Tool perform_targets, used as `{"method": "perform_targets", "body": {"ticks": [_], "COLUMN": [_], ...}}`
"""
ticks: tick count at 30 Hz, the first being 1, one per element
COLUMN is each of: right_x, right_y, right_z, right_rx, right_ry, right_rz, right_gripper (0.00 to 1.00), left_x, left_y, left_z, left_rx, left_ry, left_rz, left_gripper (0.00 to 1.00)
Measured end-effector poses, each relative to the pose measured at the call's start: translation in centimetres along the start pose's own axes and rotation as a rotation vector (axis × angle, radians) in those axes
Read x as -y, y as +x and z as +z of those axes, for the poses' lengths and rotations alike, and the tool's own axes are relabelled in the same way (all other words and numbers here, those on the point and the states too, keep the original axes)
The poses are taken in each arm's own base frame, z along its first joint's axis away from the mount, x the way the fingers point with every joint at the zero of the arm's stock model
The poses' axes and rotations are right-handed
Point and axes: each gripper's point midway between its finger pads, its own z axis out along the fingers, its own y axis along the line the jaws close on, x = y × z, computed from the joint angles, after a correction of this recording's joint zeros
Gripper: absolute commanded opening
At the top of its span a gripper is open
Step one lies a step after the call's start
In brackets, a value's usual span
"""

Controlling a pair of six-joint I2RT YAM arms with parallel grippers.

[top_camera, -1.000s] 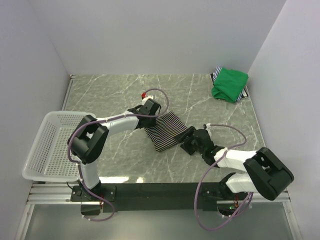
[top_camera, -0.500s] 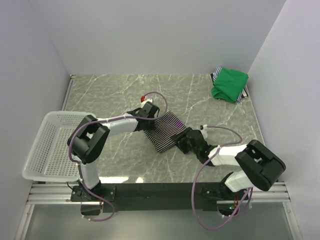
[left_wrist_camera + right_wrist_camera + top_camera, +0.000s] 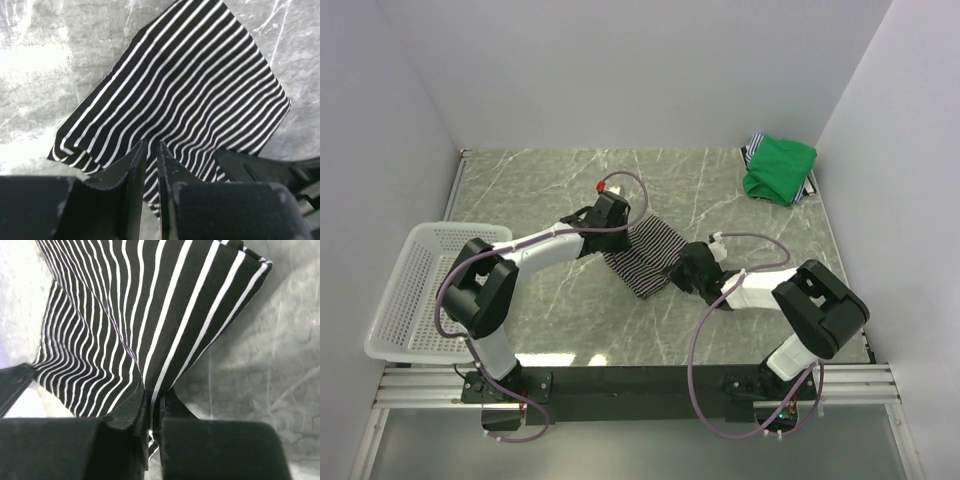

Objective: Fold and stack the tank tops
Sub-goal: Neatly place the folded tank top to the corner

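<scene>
The striped tank top lies partly folded mid-table, fine black-and-white stripes showing. My left gripper sits at its far left edge; in the left wrist view its jaws are nearly together, empty above the cloth. My right gripper is at the near right end. In the right wrist view it is shut on a raised fold of the striped cloth. The green tank top lies folded in the far right corner, on another striped piece.
A white mesh basket stands at the left table edge. White walls close in the table on the left, back and right. The right arm's dark finger shows low in the left wrist view, beside the cloth.
My right gripper slid left onto the striped top's right end and closed on it, bunching the cloth shorter. The left gripper shifted slightly away, rising above the cloth.
</scene>
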Motion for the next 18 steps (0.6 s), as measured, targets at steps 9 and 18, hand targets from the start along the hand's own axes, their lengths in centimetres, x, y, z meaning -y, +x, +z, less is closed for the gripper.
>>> {"method": "perform_targets", "body": {"ticks": [9, 18], "right_x": [-2.0, -5.9], "right_y": [-5.0, -16.2], "right_z": [1.6, 6.2], "right_rx": [0.029, 0.078], "right_ry": [0.19, 0.396], "right_rz": [-0.313, -0.699], "right_gripper": [0.0, 0.0], "left_x": [2.1, 3.8], "left_y": [-5.5, -10.1], "left_z": [-6.9, -16.5], "left_rx": [0.107, 0.309], "left_ry": [0.08, 0.211], "left_rz": [-0.022, -0.015], "left_gripper": [0.24, 0.26]}}
